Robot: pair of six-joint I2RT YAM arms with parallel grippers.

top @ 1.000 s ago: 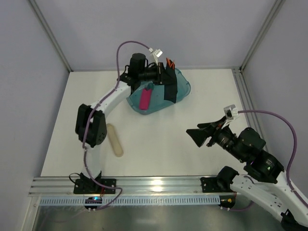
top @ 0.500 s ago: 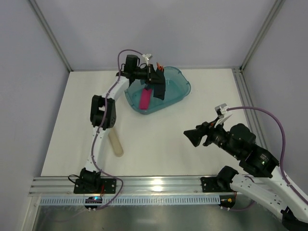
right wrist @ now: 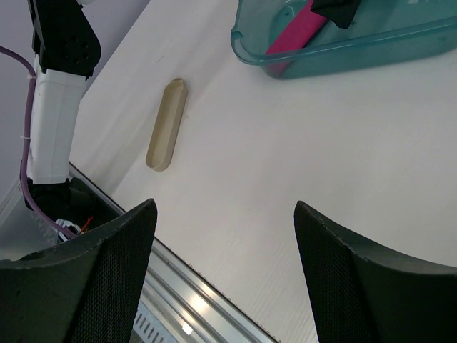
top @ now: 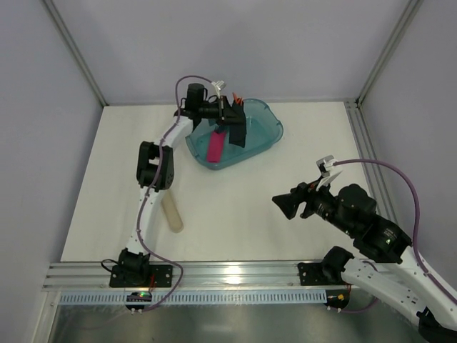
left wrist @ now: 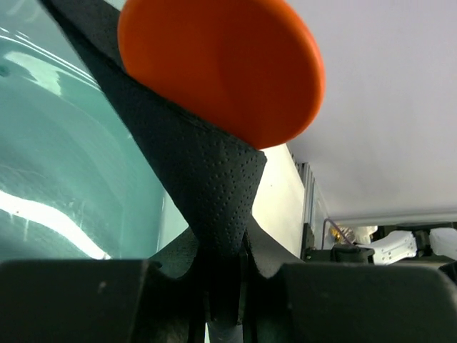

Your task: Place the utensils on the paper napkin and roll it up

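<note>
My left gripper [top: 230, 114] is over the teal tub [top: 260, 139] at the back of the table. It is shut on the black paper napkin [top: 236, 132], which hangs folded over the tub. Orange utensil tips [top: 238, 101] stick out above the fold. In the left wrist view the napkin [left wrist: 207, 179] is pinched between the jaws of the gripper [left wrist: 228, 275], with a round orange spoon bowl [left wrist: 221, 64] wrapped in its top. My right gripper [top: 284, 204] is open and empty above the bare table at right; it also shows in the right wrist view [right wrist: 225, 264].
A pink flat bar [top: 216, 146] lies in the tub and shows in the right wrist view [right wrist: 294, 34]. A pale beige tray [top: 171, 213] lies on the table left of centre, also seen from the right wrist [right wrist: 166, 123]. A metal rail [top: 228, 271] runs along the near edge.
The left arm has folded its elbow up and drawn the gripper with the napkin slightly left; the tub sits much as before. The right gripper has drifted a little down.
</note>
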